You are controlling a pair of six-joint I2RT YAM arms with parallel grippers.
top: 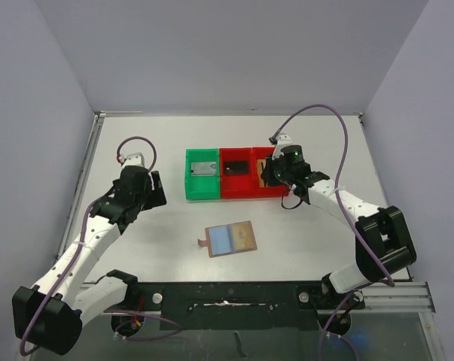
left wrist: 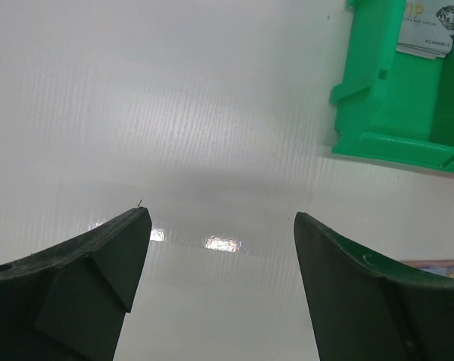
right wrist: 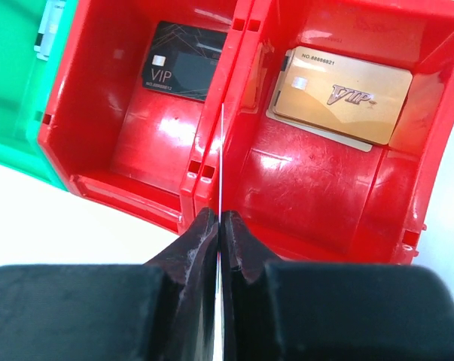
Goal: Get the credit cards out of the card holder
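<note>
While the flat brown leather-like card holder (top: 230, 239) lies opened, blue lining up, on the white table (top: 309, 241), the right gripper (right wrist: 220, 218) pinches a thin pale card (right wrist: 221, 150) edge-on above the red plastic bins (right wrist: 129, 188). The left gripper (left wrist: 221, 218) gapes empty beside the green plastic bin (left wrist: 392, 143).

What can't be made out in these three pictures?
- Thin card in the shut right gripper: right wrist view shows only its edge; face too small to read in top view.
- Pale card in the green bin: left wrist view, cut off by the top edge.
- Card holder: top view, too small to tell if cards remain.
</note>
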